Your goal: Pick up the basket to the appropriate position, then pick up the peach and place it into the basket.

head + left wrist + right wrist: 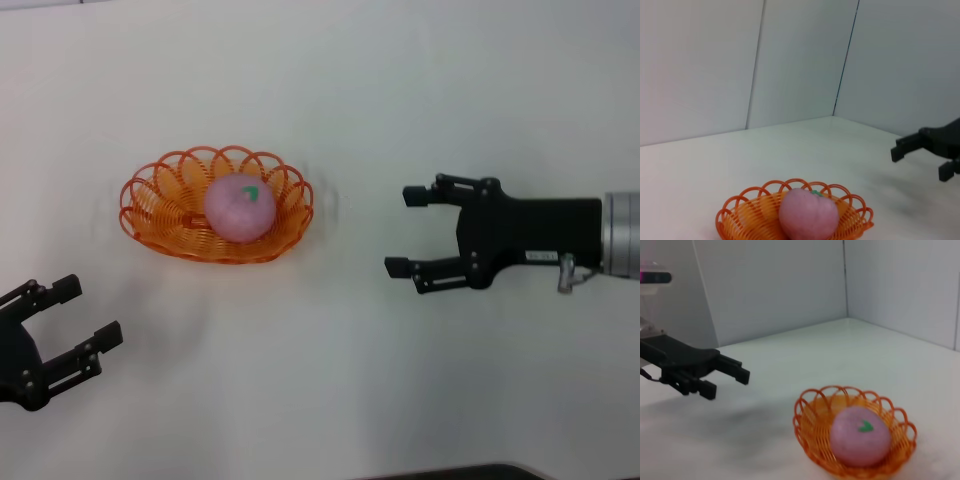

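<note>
The basket (216, 205) sits on the white desk (330, 380), and everything else is placed from it. The peach (240, 207) lies inside the basket, a little toward the right-arm side of its middle, with its green leaf mark turned upward; its top rises above the scalloped rim.

The right gripper (405, 230) hovers over the desk well apart from the basket on the robot's right, its fingers pointing toward the basket. Its jaws stand wide apart and hold nothing.

The left gripper (85, 312) is near the basket's front left, closer to the robot's body than the basket, clear of the rim. Its fingers are also spread open and empty, angled up toward the basket.

Behind the basket, pale wall panels (790, 60) meet in a corner.
</note>
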Robot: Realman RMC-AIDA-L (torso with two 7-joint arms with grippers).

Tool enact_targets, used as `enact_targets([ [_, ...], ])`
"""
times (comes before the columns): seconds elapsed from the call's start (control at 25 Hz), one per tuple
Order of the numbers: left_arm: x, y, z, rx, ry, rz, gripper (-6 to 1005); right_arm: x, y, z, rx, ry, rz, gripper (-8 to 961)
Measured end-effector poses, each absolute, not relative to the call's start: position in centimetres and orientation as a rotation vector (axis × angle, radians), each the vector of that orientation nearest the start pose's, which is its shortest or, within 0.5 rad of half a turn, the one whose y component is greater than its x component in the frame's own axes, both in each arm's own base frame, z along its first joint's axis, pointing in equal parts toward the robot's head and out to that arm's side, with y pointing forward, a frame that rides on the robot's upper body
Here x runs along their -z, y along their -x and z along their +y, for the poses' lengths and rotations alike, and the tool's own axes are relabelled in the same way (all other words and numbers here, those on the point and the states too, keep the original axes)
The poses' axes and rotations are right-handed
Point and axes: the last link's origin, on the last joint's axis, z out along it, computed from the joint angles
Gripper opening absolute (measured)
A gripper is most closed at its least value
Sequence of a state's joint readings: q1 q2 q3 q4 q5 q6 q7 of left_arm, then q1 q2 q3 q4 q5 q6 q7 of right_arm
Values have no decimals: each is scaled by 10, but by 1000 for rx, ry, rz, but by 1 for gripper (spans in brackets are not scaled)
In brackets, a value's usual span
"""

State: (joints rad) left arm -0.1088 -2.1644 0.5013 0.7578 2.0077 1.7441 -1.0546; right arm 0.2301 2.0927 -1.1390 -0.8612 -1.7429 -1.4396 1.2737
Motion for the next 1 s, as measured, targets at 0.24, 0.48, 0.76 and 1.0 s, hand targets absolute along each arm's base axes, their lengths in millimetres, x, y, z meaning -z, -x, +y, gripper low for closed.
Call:
enact_targets([
  [0.24,-7,347,190,722,2495,-653,750,35,-307,258,-600,2725,473,955],
  [0.48,-7,348,189,718,2494,-657,750,41,-318,251,-607,2697,471,955],
  [0.76,-7,348,189,717,2492,-658,750,41,-320,251,-594,2690,474,955],
  [1.0,-7,349,189,716,2491,-658,750,42,-320,252,-592,2688,476,955],
])
